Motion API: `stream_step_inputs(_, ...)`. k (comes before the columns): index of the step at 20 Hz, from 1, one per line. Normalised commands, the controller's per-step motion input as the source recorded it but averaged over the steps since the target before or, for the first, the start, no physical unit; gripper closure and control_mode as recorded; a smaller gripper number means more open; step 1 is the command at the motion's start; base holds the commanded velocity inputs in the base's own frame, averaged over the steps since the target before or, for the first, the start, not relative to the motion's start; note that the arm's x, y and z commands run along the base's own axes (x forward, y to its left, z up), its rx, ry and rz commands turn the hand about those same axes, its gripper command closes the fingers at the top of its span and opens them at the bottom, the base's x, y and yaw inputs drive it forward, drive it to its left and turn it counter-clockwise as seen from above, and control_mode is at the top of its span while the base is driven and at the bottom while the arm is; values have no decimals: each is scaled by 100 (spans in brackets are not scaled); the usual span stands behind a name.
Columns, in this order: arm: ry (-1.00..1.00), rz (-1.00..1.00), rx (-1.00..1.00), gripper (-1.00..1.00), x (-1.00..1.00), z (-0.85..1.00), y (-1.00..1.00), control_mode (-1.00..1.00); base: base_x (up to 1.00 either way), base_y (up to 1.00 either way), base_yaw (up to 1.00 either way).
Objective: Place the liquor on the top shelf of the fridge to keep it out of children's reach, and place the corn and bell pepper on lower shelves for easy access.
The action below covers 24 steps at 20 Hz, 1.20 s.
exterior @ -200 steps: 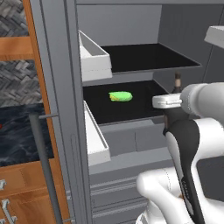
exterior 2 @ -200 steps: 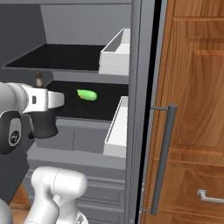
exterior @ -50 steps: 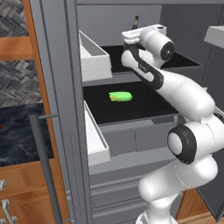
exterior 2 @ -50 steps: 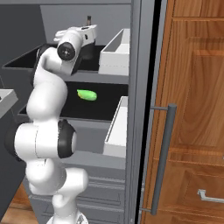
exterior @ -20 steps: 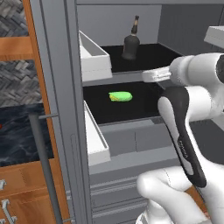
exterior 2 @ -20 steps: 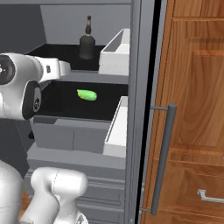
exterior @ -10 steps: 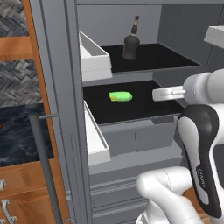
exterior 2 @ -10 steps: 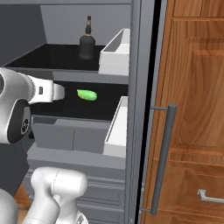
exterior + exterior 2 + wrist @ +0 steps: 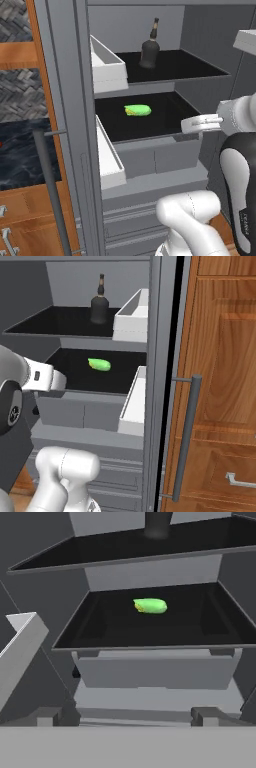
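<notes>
On the top shelf (image 9: 170, 70) of the fridge (image 9: 65, 100) the liquor (image 9: 149, 46) stands upright, around the middle. One board lower the corn (image 9: 150, 605) lies on its side, about mid-shelf, with bare black board on all sides. The gripper (image 9: 127, 716) hangs in front of that shelf's rim, well apart from the corn, jaws wide and holding nothing.

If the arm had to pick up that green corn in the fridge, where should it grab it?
Probably around the middle of the corn, coming in from the open front of the fridge and slightly above. It lies flat on a lower shelf, long axis sideways, so fingers closing across its narrow width should grip best.
</notes>
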Motion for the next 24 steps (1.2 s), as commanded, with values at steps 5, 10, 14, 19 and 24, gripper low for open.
stream_step_inputs(5,15,0,-3,-100,-13,0,10,-100,0,0,0)
stream_step_inputs(10,10,0,-1,-100,-17,0,0,-100,0,0,0)
stream_step_inputs(14,3,0,0,-100,-18,0,0,-100,0,0,0)
stream_step_inputs(19,1,0,0,-100,-14,-1,0,-100,0,0,0)
stream_step_inputs(24,0,0,0,-100,-9,-1,0,100,-25,0,0)
